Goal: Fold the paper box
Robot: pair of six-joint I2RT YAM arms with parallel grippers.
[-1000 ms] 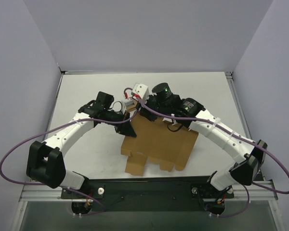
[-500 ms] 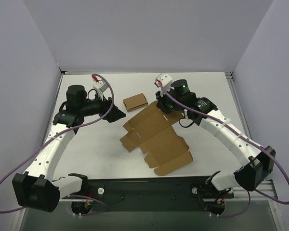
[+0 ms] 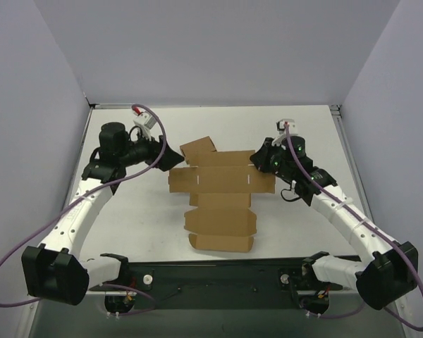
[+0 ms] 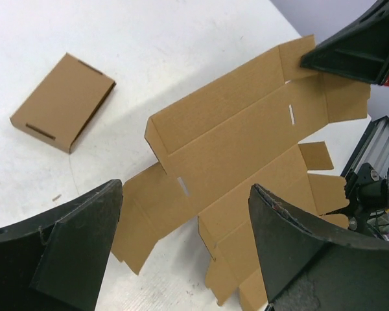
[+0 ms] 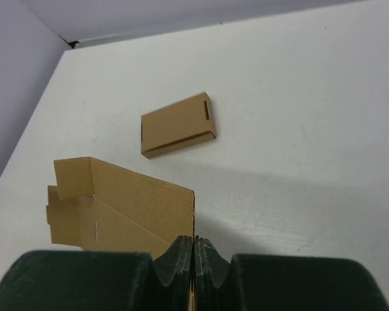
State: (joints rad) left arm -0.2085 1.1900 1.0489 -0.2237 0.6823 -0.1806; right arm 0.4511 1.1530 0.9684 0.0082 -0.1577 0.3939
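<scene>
The paper box (image 3: 222, 190) hangs unfolded above the middle of the table, a brown die-cut sheet with its long panels running left to right and flaps toward the near edge. Its far panel stands up along a crease (image 4: 220, 107). My right gripper (image 3: 257, 160) is at the sheet's right end, its jaws (image 5: 194, 249) shut on the thin edge of an upright flap of the paper box (image 5: 129, 201). My left gripper (image 3: 172, 162) hovers open just off the sheet's left end, and its wide-spread fingers (image 4: 185, 188) frame the cardboard from above with nothing between them.
A smaller, flat, closed brown box (image 3: 199, 150) lies just behind the sheet; it also shows in the wrist views (image 4: 63, 100) (image 5: 178, 124). Grey walls enclose the white table (image 3: 127, 225) on three sides. A black rail (image 3: 211, 271) runs along the near edge.
The left gripper has opened, let go of the sheet and drawn back to the left. The right gripper has shut on the right end flap, and the sheet now hangs square and spread out.
</scene>
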